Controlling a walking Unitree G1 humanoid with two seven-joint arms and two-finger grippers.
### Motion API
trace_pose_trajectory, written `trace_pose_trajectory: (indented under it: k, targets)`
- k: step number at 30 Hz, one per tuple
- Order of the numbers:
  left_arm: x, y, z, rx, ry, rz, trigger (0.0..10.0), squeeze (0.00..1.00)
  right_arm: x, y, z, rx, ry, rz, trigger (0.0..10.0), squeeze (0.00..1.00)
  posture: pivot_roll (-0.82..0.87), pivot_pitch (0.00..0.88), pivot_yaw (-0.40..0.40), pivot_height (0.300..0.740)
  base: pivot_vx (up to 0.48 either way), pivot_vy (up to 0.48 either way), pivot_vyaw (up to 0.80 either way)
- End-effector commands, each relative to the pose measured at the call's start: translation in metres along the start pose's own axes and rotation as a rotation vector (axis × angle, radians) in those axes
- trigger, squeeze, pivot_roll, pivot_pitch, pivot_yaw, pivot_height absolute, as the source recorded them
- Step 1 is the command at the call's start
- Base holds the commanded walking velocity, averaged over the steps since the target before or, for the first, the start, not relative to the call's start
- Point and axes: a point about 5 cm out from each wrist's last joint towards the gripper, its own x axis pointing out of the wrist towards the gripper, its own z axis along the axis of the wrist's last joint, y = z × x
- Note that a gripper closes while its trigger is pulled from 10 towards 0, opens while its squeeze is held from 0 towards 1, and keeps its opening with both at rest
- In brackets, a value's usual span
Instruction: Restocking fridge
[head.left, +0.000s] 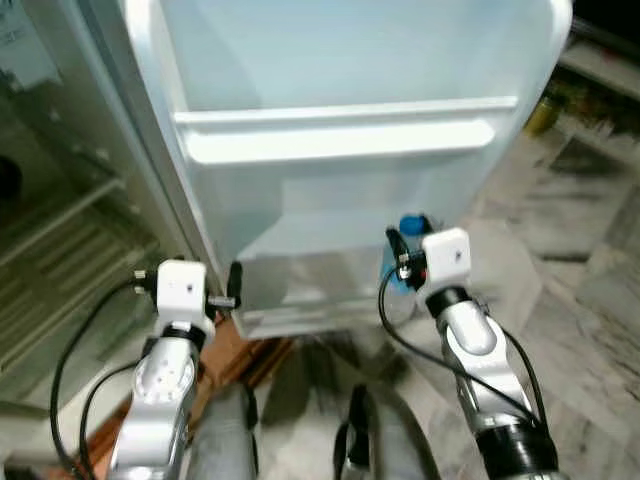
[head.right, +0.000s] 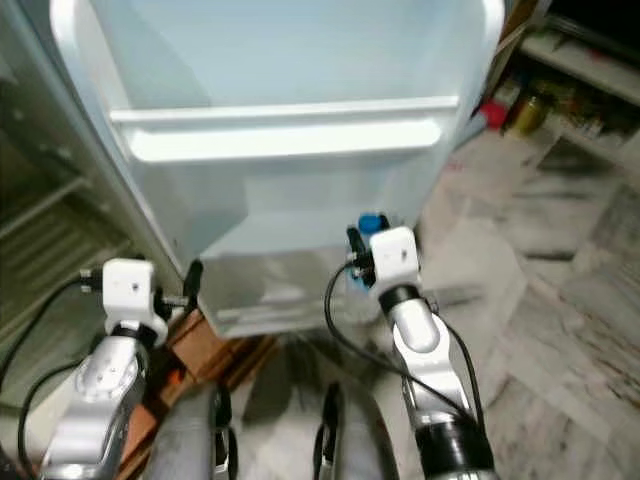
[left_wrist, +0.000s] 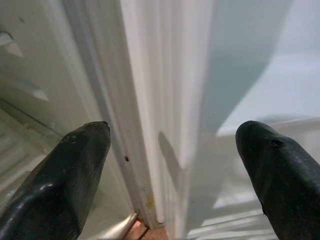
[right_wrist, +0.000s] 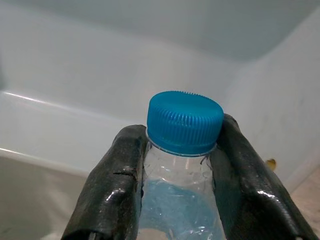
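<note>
The open fridge door (head.left: 330, 60) faces me, with a white upper shelf rail (head.left: 340, 135) and a lower door bin (head.left: 300, 300). My right gripper (right_wrist: 180, 165) is shut on a clear water bottle with a blue cap (right_wrist: 185, 122), held upright at the right end of the lower bin (head.right: 260, 295); the blue cap (head.left: 411, 225) peeks above the wrist. My left gripper (left_wrist: 172, 150) is open, its fingers straddling the door's hinge-side edge (left_wrist: 150, 115), near the bin's left corner (head.left: 235, 285).
The fridge interior with wire shelves (head.left: 60, 250) lies to the left. A brown box (head.left: 235, 355) sits on the floor under the door. Shelves with jars (head.right: 545, 105) stand at the far right, over marble floor (head.left: 580, 290).
</note>
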Motion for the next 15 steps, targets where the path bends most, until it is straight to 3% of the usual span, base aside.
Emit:
trace_pose_trajectory:
  k: [1, 11, 15]
  targets:
    - [-0.0004, -0.0005, -0.0012, -0.003, 0.003, 0.002, 10.0, 0.00, -0.0003, -0.0017, 0.0013, 0.011, -0.008, 0.001, 10.0, 0.00, 0.05, 0.138, -0.056, 0.650, 0.000, 0.000, 0.00]
    - [0.0009, 0.0001, -0.0012, 0.006, 0.003, 0.013, 10.0, 0.00, 0.0011, 0.0010, -0.0007, 0.012, -0.006, 0.021, 10.0, 0.00, 0.06, 0.135, -0.059, 0.587, 0.000, 0.000, 0.00]
    - [0.0003, 0.0004, -0.0006, 0.006, 0.000, 0.017, 10.0, 0.00, 0.0040, 0.0031, 0.0012, 0.020, -0.014, 0.036, 10.0, 0.00, 0.06, 0.134, -0.059, 0.583, 0.000, 0.000, 0.00]
